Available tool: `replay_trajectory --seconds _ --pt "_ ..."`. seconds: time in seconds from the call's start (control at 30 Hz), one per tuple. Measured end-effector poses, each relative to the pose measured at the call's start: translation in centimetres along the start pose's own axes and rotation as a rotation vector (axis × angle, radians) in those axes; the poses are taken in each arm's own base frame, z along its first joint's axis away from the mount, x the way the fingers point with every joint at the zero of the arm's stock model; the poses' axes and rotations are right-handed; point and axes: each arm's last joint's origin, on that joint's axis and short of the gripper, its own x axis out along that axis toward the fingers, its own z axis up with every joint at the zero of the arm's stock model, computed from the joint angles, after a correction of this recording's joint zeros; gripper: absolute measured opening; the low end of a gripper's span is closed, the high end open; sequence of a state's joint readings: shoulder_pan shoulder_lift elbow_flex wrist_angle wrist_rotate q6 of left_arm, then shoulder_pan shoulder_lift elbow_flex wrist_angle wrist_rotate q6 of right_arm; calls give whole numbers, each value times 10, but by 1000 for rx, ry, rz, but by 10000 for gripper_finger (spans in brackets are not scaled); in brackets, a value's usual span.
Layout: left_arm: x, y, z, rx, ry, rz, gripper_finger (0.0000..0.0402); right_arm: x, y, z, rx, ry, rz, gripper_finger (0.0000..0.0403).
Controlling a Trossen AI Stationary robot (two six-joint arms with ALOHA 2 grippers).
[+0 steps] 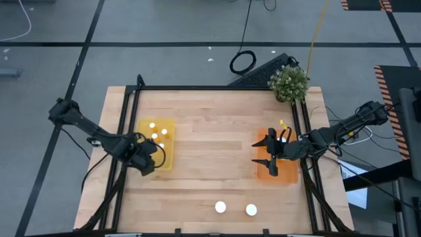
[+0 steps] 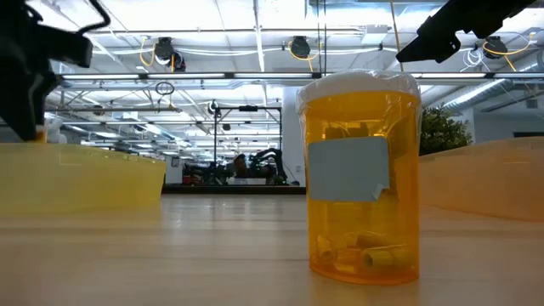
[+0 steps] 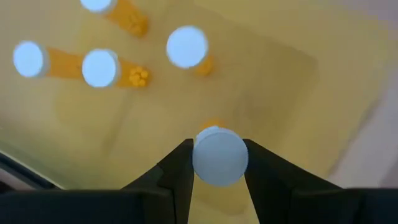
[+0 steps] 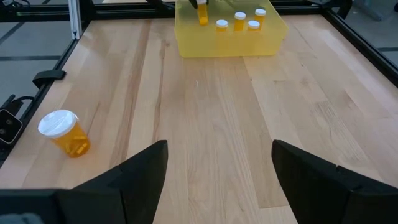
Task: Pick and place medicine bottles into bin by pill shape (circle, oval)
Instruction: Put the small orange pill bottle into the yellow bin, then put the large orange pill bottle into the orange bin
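My left gripper (image 1: 150, 160) hangs over the near part of the yellow bin (image 1: 170, 157), shut on an amber medicine bottle with a white cap (image 3: 219, 155). Several more bottles (image 3: 99, 67) stand upright on the floor of that bin. My right gripper (image 1: 268, 153) is open over the orange bin (image 1: 284, 175), fingers pointing toward the table's left, with nothing between them. Two bottles (image 1: 220, 207) (image 1: 250, 210) stand on the table near its front edge; one of them fills the low view (image 2: 361, 178). My left gripper pinches the bottle at its top, on opposite sides of the white cap (image 3: 198, 163), between its two fingers. The fingers come from above, pointing down. The bottle hangs upright below them over the yellow bin's floor (image 3: 273, 93), its amber body (image 4: 203, 15) reaching down below the bin's rim.
A small potted plant (image 1: 289, 83) stands at the table's far right corner. A black frame rail (image 1: 217, 87) runs round the table. Bare wood lies between the two bins.
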State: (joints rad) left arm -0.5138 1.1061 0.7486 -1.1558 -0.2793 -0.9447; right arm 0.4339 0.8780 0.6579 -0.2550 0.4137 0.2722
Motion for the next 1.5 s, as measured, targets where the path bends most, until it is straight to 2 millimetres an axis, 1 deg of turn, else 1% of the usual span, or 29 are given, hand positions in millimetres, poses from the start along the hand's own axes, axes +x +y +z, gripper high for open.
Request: replay_trajectory --seconds 0.27,0.5,0.6,0.83,1.0,1.1,1.2,1.37,1.5 --pt "22 3 -7 -35 23 2 131 0 0 0 1 0 0 281" --pt "29 4 -10 -48 36 7 136 0 0 0 1 0 0 281" --pt "29 3 -10 -49 35 4 152 0 0 0 1 0 0 281" --pt "29 3 -10 -68 24 6 204 0 0 0 2 0 0 281" --pt "29 3 -10 -66 30 2 221 0 0 0 3 0 0 281" --pt "24 2 -8 -59 24 -6 223 0 0 0 3 0 0 281" --pt "15 1 -3 -48 4 -9 223 0 0 0 17 0 0 281" --pt "-6 3 6 -43 -54 38 223 2 1 1 31 -8 2 281" --pt "-27 4 16 -36 -163 87 223 7 4 5 22 -45 13 281"
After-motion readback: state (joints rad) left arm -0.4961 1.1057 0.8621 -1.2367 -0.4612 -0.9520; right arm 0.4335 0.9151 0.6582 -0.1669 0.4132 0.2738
